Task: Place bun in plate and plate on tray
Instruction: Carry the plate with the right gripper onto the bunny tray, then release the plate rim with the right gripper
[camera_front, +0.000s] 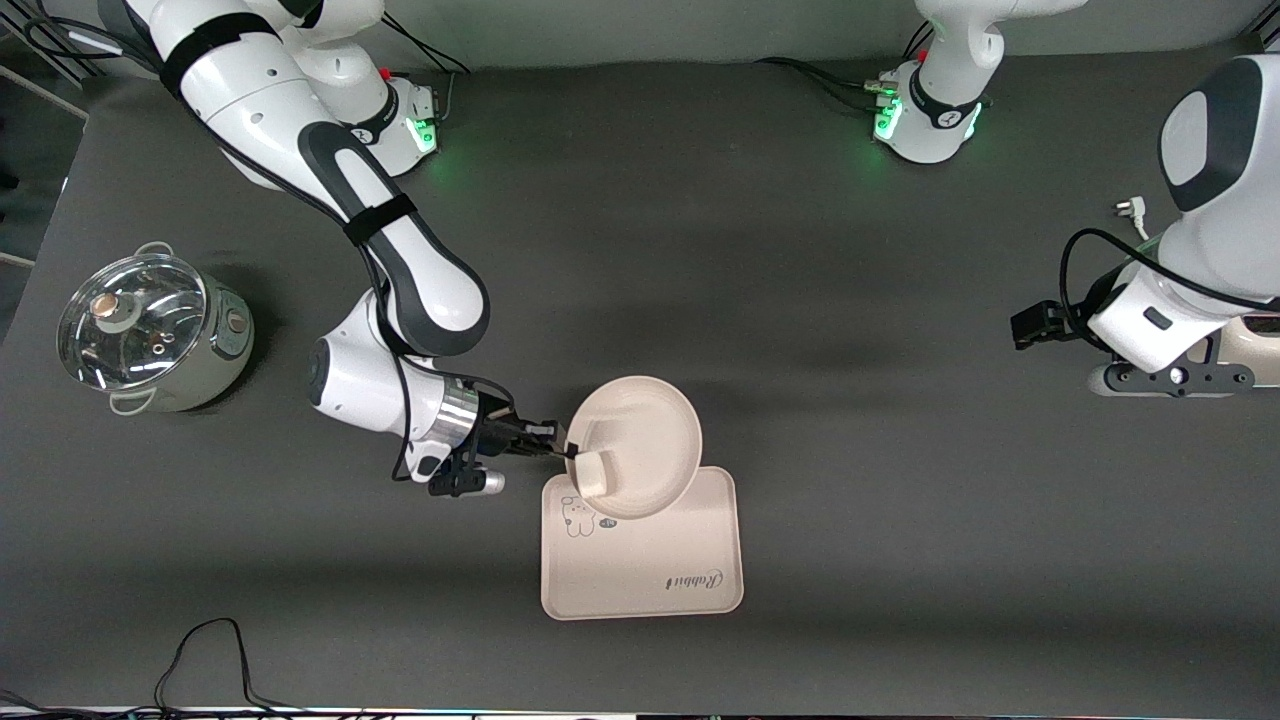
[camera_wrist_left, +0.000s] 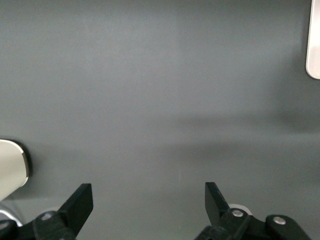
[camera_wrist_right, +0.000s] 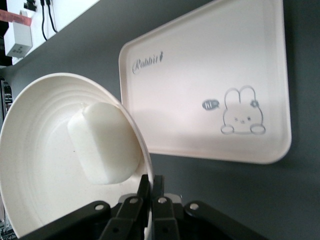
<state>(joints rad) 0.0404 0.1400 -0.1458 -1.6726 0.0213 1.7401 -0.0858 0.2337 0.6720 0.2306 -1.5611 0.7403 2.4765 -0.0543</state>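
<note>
My right gripper (camera_front: 566, 452) is shut on the rim of the round cream plate (camera_front: 650, 440) and holds it tilted in the air over the tray's edge that lies toward the robots. The white bun (camera_front: 597, 473) lies in the plate against its low rim, beside my fingers. In the right wrist view the plate (camera_wrist_right: 35, 160) holds the bun (camera_wrist_right: 102, 142) and my right gripper (camera_wrist_right: 151, 184) pinches the rim. The cream rectangular tray (camera_front: 650, 570) with its rabbit drawing and "Rabbit" lies flat on the table; it shows in the right wrist view (camera_wrist_right: 200, 80). My left gripper (camera_wrist_left: 149, 200) is open and empty over bare table at the left arm's end.
A cream pot with a glass lid (camera_front: 150, 335) stands at the right arm's end of the table. A cream object (camera_front: 1255, 345) lies under the left arm's wrist. Cables (camera_front: 200, 650) run along the table's edge nearest the front camera.
</note>
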